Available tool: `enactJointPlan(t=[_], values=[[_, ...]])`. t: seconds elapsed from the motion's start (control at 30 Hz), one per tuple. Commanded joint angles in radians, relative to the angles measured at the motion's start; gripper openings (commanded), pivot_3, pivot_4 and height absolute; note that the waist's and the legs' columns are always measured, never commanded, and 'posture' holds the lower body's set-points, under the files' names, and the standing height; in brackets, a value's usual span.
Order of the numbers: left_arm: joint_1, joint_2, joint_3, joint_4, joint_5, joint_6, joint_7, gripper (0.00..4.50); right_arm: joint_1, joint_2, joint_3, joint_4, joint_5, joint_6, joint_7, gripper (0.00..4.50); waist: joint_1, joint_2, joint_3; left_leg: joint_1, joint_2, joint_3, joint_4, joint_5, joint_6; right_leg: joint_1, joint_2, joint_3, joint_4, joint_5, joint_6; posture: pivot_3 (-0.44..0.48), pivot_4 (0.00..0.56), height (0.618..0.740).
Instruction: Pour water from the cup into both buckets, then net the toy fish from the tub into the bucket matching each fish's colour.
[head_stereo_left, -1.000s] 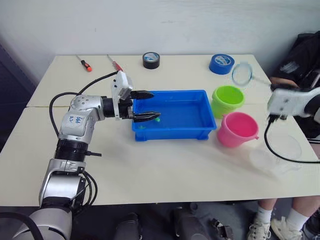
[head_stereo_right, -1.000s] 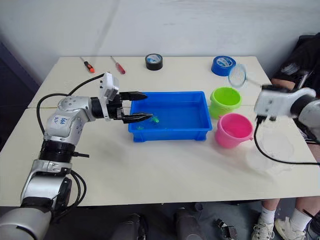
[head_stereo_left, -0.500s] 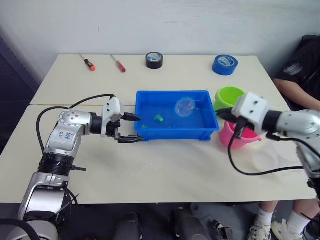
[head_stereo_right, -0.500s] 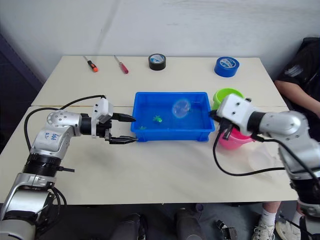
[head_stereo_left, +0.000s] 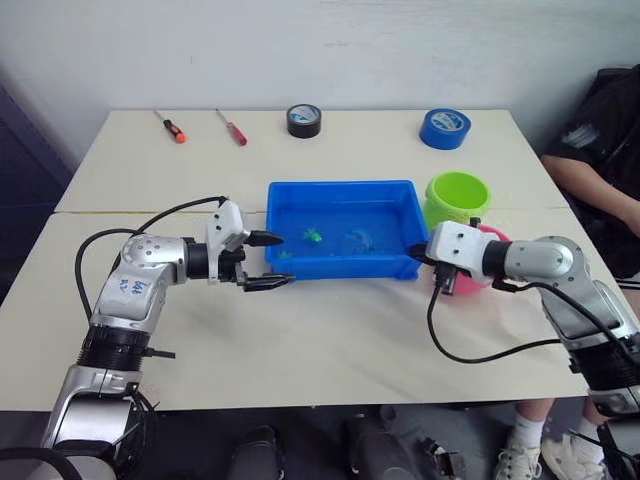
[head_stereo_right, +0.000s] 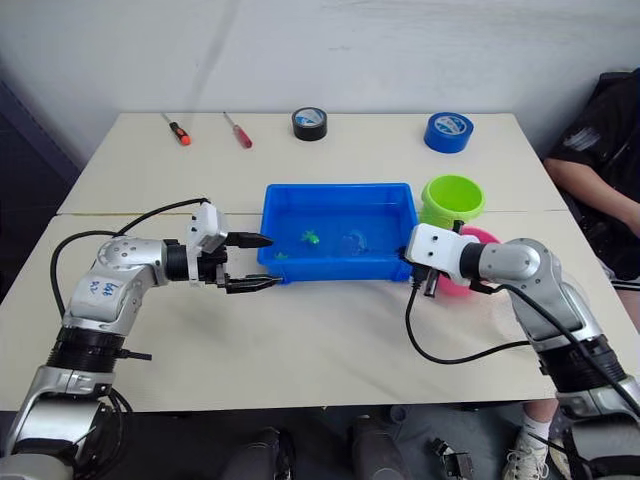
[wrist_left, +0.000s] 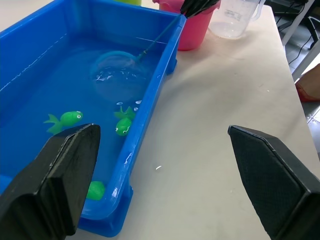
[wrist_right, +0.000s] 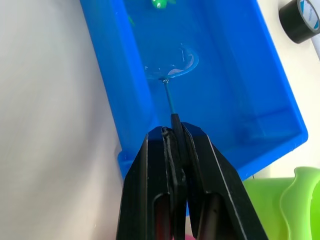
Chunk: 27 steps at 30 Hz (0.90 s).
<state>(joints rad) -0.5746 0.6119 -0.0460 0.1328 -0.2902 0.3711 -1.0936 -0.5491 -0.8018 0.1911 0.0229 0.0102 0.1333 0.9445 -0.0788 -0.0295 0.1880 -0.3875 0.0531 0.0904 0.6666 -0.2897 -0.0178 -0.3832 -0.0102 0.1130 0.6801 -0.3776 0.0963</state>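
Three green toy fish (wrist_left: 64, 119) lie in the tub (head_stereo_left: 300, 270) mid-table. The right gripper (wrist_right: 172, 131) pinches the net (wrist_left: 117, 70), dipped in; the left gripper (head_stereo_left: 268, 261) is spread by the tub's left end. Two buckets (head_stereo_left: 455, 197) stand at the right end.

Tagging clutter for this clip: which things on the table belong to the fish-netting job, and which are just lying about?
In use: tub, green fish, net held by the right gripper, green bucket, pink bucket, clear cup, open left gripper.

Lying about: two screwdrivers, black tape roll, blue tape roll.
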Motion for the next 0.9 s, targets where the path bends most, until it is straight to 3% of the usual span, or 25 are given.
enactJointPlan(t=[0.03,0.3,0.57,0.9], values=[[-0.003,0.02,0.039,-0.009,-0.014,-0.011,0.01,4.48,-0.037,0.05,-0.019,0.025,0.05,0.031,0.026,0.0,-0.003,0.0,0.0,0.0,0.0,0.0,0.0,0.0,0.0,0.0,0.0,0.0,0.0,0.0,0.0,0.0,0.15,0.74],[-0.012,0.056,0.051,0.011,-0.01,-0.027,-0.004,4.48,-0.067,0.098,-0.04,0.036,0.084,0.077,0.053,0.0,-0.005,0.0,0.0,0.0,0.0,0.0,0.0,0.0,0.0,0.0,0.0,0.0,0.0,0.0,0.0,0.0,0.15,0.74],[-0.016,0.082,0.054,0.025,-0.009,-0.035,-0.012,4.48,-0.148,0.077,0.043,0.196,-0.096,-0.164,0.032,0.0,-0.006,0.0,0.0,0.0,0.0,0.0,0.0,0.0,0.0,-0.001,0.0,-0.001,0.0,0.0,0.0,0.0,0.15,0.74],[0.002,0.099,0.065,0.002,-0.013,-0.023,-0.008,4.48,-0.21,0.174,0.081,0.288,-0.06,-0.178,0.143,0.0,-0.011,0.0,0.0,0.0,0.0,0.0,0.0,0.0,0.0,-0.001,0.0,-0.001,0.001,0.0,0.0,0.0,0.15,0.74]])
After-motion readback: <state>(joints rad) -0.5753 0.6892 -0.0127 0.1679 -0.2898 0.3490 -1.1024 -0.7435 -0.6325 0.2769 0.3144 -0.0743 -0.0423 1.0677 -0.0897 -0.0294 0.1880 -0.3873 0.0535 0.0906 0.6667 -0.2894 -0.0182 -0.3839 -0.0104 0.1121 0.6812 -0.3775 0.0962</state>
